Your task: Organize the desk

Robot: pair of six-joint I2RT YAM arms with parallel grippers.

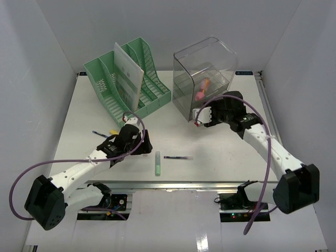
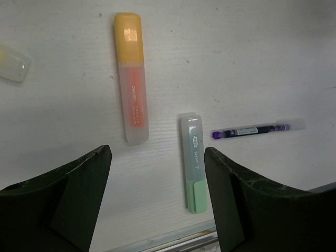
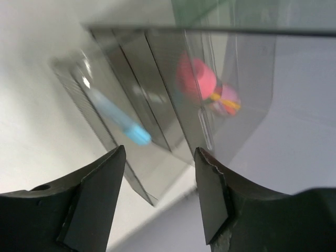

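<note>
Left gripper [image 2: 157, 157] wide open, holding nothing, above the desk [image 1: 184, 134] (white top filling the middle of the overhead view). Orange highlighter [image 2: 132, 79] lies at its 11 o'clock, green highlighter [image 2: 193, 163] at 3 o'clock. Right gripper [image 3: 160, 157] partly open, empty, facing the clear box [image 1: 205, 73] at the desk's 1 o'clock.

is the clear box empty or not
Not empty: a pink and orange item lies inside, showing through the wall of the clear box.
</note>
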